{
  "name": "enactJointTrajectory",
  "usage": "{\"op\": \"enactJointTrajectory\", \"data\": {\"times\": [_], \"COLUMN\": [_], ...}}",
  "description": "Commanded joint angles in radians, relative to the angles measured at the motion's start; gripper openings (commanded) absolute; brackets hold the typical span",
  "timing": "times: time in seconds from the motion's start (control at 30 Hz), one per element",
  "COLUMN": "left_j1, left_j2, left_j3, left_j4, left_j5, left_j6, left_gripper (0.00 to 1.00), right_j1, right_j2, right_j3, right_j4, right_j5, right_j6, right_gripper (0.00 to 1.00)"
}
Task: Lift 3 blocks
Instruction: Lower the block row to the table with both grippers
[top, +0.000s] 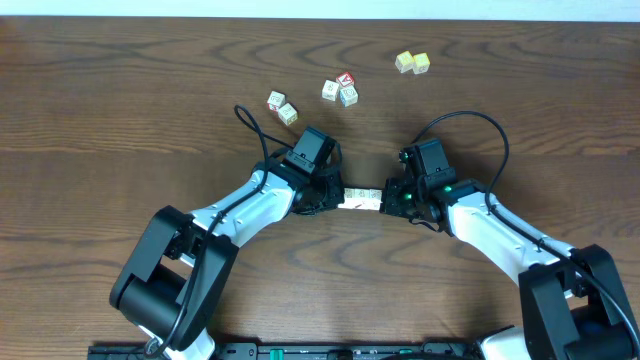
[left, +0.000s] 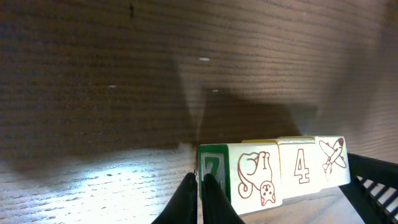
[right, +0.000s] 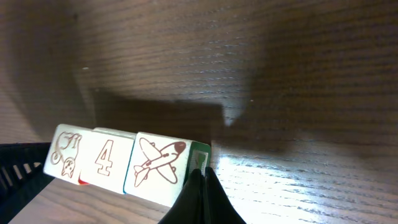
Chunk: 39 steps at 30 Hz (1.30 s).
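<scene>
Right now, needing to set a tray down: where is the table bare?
Bare: the table's left end, outside the left arm; its right end, outside the right arm. Crowded: the far middle with loose cubes, and the centre, where the arms pinch the blocks.

Your overhead camera looks down at a slant on the table (top: 120, 120) from well above and takes in the whole work area. Both your wrist cameras look down from close in. They share the row of blocks (left: 292, 171), each from its own end.
</scene>
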Motion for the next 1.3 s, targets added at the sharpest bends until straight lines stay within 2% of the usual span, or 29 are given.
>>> {"op": "enactJointTrajectory", "data": {"times": [0.0, 0.47, 0.67, 1.03, 1.27], "left_j1": [-0.066, -0.068, -0.068, -0.068, -0.068], "left_j2": [0.0, 0.0, 0.0, 0.0, 0.0], "left_j3": [0.031, 0.027, 0.027, 0.027, 0.028], "left_j4": [0.032, -0.034, -0.034, -0.035, -0.035], "left_j5": [0.149, 0.095, -0.023, -0.251, -0.282], "left_j6": [-0.002, -0.002, -0.002, -0.001, 0.003], "left_gripper": [0.07, 0.07, 0.07, 0.07, 0.07], "right_j1": [0.064, 0.063, 0.063, 0.061, 0.04], "right_j2": [0.022, 0.077, 0.077, 0.076, 0.076], "right_j3": [0.012, 0.012, 0.013, 0.042, 0.093], "right_j4": [0.034, 0.081, 0.077, -0.038, -0.152], "right_j5": [-0.235, -0.232, -0.217, -0.097, -0.015], "right_j6": [0.013, 0.013, 0.013, 0.013, 0.007], "right_gripper": [0.01, 0.01, 0.01, 0.01, 0.01]}}
